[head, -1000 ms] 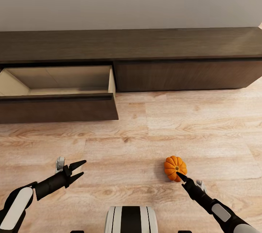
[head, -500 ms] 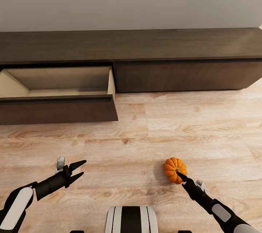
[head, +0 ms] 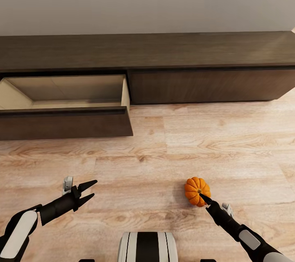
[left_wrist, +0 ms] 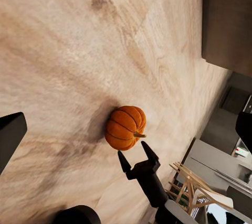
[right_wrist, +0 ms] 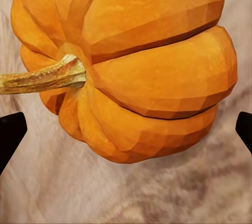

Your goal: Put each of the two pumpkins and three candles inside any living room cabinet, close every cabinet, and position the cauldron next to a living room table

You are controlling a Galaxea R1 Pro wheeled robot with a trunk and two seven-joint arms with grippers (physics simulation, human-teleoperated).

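Note:
A small orange pumpkin (head: 197, 190) stands upright on the wood floor, stem up. My right gripper (head: 202, 197) is open right at it. In the right wrist view the pumpkin (right_wrist: 131, 66) looms large, with a black fingertip (right_wrist: 10, 140) at each edge. The left wrist view shows that gripper (left_wrist: 134, 150) spread just short of the pumpkin (left_wrist: 125, 127). My left gripper (head: 94, 188) hangs open and empty over the floor at the left. The long dark-brown cabinet (head: 184, 49) runs along the wall, its left drawer (head: 65, 122) pulled out and empty.
Bare wood floor (head: 172, 147) lies between me and the cabinet. My base (head: 147, 247) is at the near edge. The cabinet's right drawer front (head: 209, 85) is shut. In the left wrist view, grey kitchen units (left_wrist: 220, 156) and a wooden frame (left_wrist: 191, 182) stand far off.
The whole picture slid down a touch a second ago, so the camera moved. Both arms and the pumpkin have held their places since.

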